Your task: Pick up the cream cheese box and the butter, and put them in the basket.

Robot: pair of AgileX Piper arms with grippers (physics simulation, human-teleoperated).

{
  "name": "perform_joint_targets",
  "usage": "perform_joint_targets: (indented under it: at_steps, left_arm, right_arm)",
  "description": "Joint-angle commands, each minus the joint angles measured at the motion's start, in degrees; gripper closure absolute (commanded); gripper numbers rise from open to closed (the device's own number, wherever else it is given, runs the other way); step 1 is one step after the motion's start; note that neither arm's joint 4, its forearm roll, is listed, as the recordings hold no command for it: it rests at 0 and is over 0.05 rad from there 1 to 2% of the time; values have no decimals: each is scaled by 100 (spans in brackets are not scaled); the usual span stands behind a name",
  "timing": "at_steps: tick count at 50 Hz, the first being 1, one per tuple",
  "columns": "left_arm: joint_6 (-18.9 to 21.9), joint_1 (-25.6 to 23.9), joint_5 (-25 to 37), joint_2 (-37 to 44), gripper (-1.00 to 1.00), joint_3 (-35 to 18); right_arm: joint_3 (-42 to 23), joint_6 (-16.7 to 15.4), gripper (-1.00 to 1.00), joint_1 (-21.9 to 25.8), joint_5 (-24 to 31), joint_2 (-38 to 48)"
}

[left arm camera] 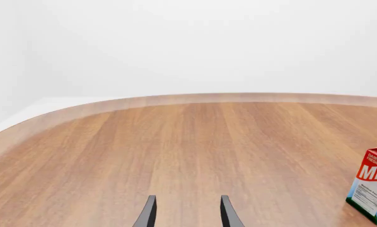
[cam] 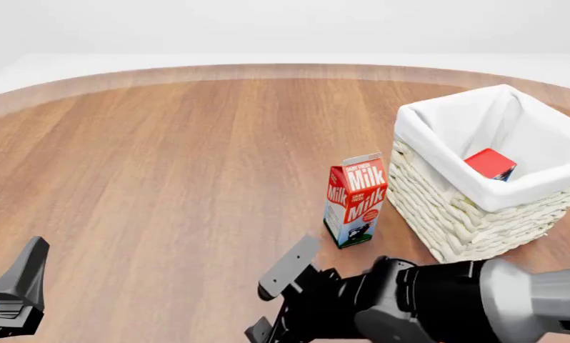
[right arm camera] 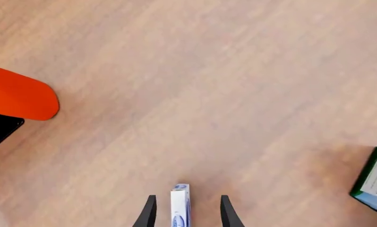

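Butter (cam: 490, 163) lies in the basket (cam: 456, 214) at right; the right hand (right arm camera: 183, 213), fingers apart, straddles the cream cheese box (right arm camera: 180, 206), poised to grasp.

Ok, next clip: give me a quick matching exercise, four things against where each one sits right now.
Things:
1. butter
2. milk carton
3. cream cheese box
4. left gripper

Places:
A. between the right gripper's open fingers
B. over bare table, holding nothing
C. inside the basket
D. upright on the table beside the basket

Pairs: 1-C, 2-D, 3-A, 4-B
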Motion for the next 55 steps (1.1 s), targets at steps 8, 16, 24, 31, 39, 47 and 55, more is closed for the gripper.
perform_joint_targets:
  at_steps: [8,16,24,31,39,47,55]
  left_arm:
    - [0,0,0,0,-100,0]
    - [0,0,0,0,-100,0]
    - [0,0,0,0,-100,0]
    - [0,0,0,0,-100,0]
    - [0,0,0,0,-100,0]
    - [0,0,0,0,-100,0]
    - [0,0,0,0,-100,0]
  right_arm:
    - [8,125,-100,113,-197,319]
    - [-17,122,-100,141,-176,435]
    - [53,108,-100,98,-277,517]
    - [34,152,-100,175,-289,547]
    - [119,204,-100,164,-358,589]
    - [107,155,-100,127,-301,504]
    - [162,133,-100,69,-350,511]
